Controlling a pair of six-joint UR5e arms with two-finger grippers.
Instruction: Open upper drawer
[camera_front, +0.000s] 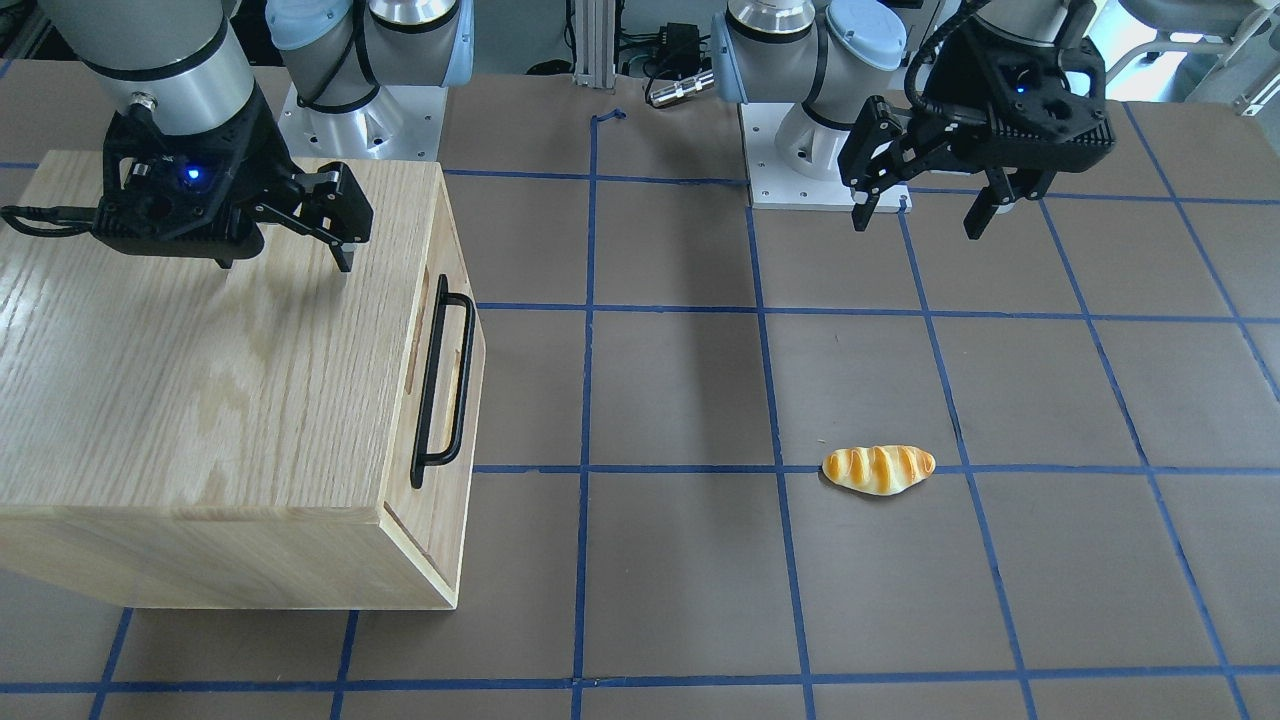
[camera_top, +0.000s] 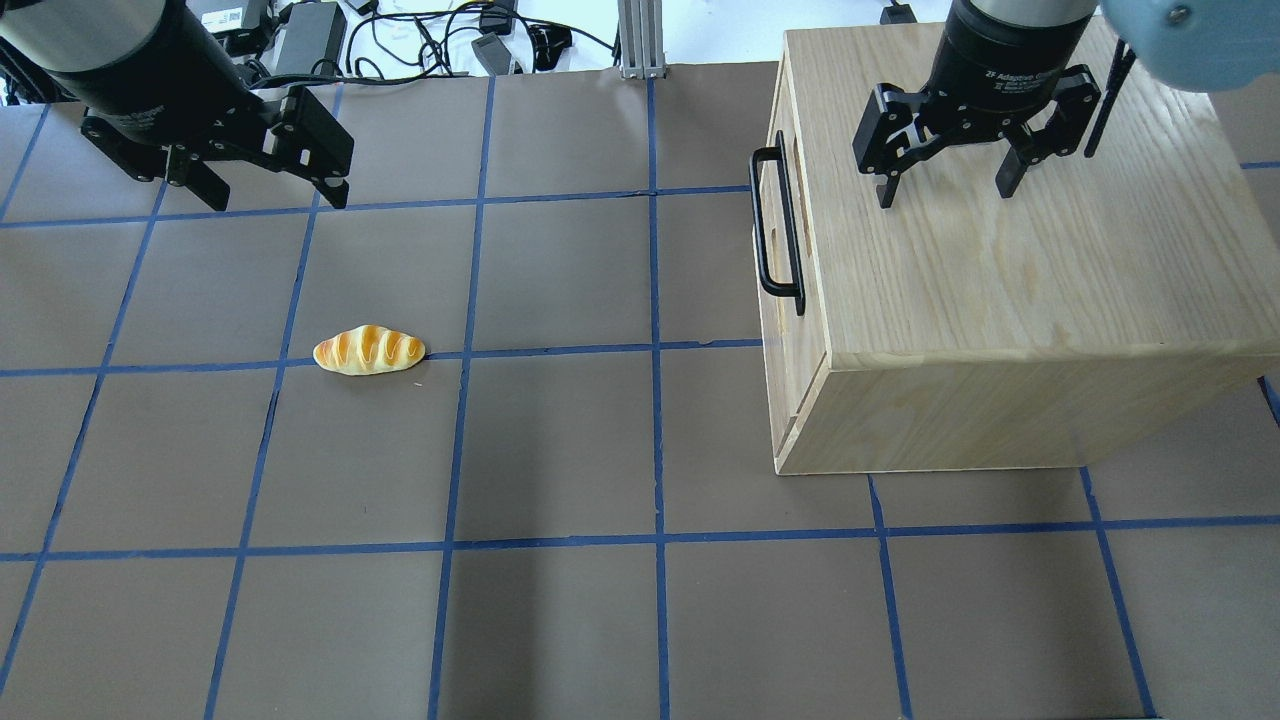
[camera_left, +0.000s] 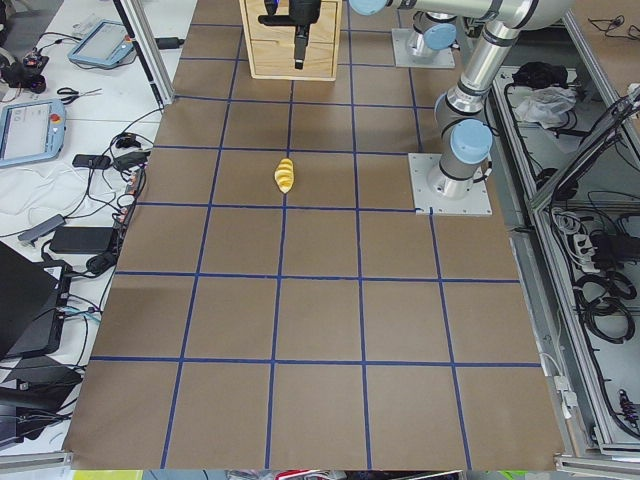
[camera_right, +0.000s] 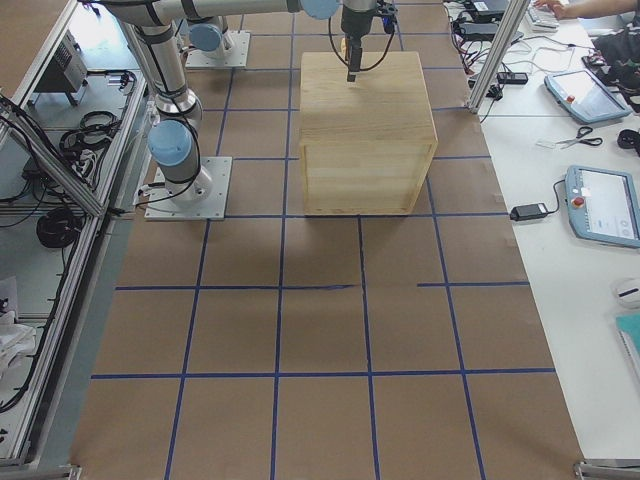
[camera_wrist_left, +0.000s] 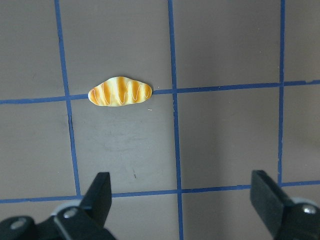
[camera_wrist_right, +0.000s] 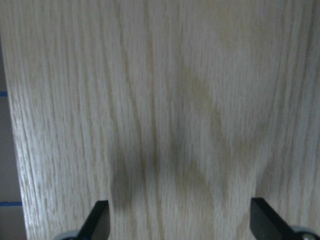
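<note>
The upper drawer (camera_top: 806, 325) is shut, flush in the front of the oak cabinet (camera_top: 1000, 270), under the top edge. Its long black bar handle (camera_top: 778, 232) also shows in the front-facing view (camera_front: 443, 380). My right gripper (camera_top: 945, 190) hangs open and empty over the cabinet's top, back from the handle, and shows in the front-facing view (camera_front: 285, 262). The right wrist view shows only oak grain between its fingertips (camera_wrist_right: 97, 220). My left gripper (camera_top: 270, 190) is open and empty above the table, far from the cabinet.
A toy bread roll (camera_top: 369, 350) lies on the brown table with its blue tape grid (camera_top: 655, 350), below my left gripper; it also shows in the left wrist view (camera_wrist_left: 120, 91). Cables and boxes sit beyond the table's far edge (camera_top: 420, 35).
</note>
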